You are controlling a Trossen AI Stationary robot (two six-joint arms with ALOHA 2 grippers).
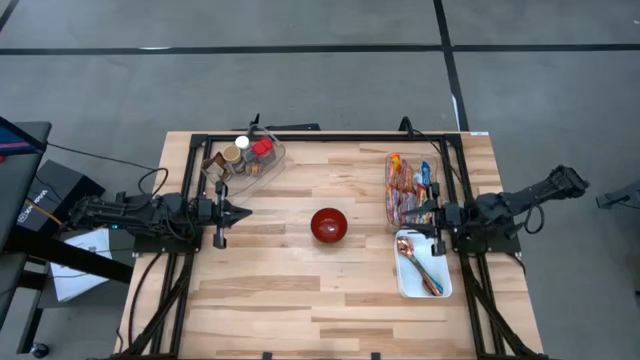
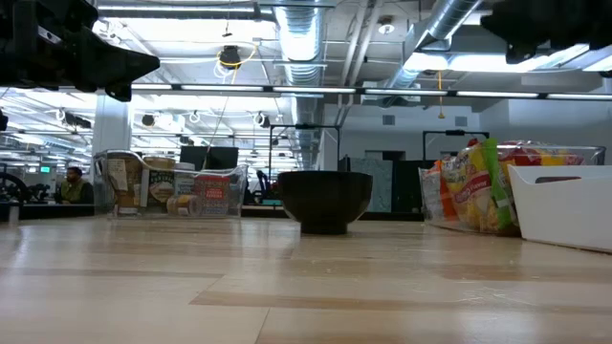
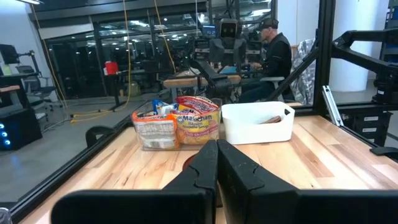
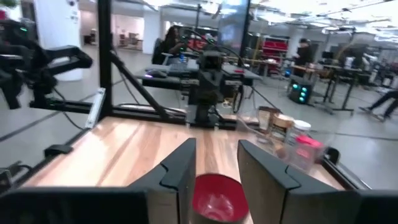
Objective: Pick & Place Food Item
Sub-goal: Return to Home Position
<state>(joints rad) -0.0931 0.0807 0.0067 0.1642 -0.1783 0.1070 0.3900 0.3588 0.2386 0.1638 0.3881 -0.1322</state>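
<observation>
Closest in, the left gripper (image 3: pixel 217 147) shows its two dark fingers pressed together with nothing between them. It hangs above the table (image 1: pixel 300 300) by the left edge, pointing inward. Over at the right edge the right gripper (image 4: pixel 216 149) is raised as well, jaws parted and empty, looking straight across at the red bowl (image 1: pixel 329 225) in the middle of the table. Now the goods: the ramen packets (image 3: pixel 198 124) stand on edge, packed tight in a clear bin (image 1: pixel 388 195) toward the far right corner. Just beside it along that right edge sits the white bin (image 3: pixel 255 130), with the brown spoon (image 1: pixel 418 262) lying inside. Across at the far left corner there's a clear tub (image 2: pixel 99 177) of jars (image 1: pixel 262 147), well away from the action. Those packets look feather-light, but I'd call the film slick and crinkly and the noodle block inside brittle, so a hard squeeze would likely crack it. The best hold is probably the top seam where a packet stands proud of the bin wall, fingers across the thin faces. The spoon reads as stiff, light and slim, so a pinch across mid-handle should do. The white bin itself looks light enough to skid on the wood if nudged.
</observation>
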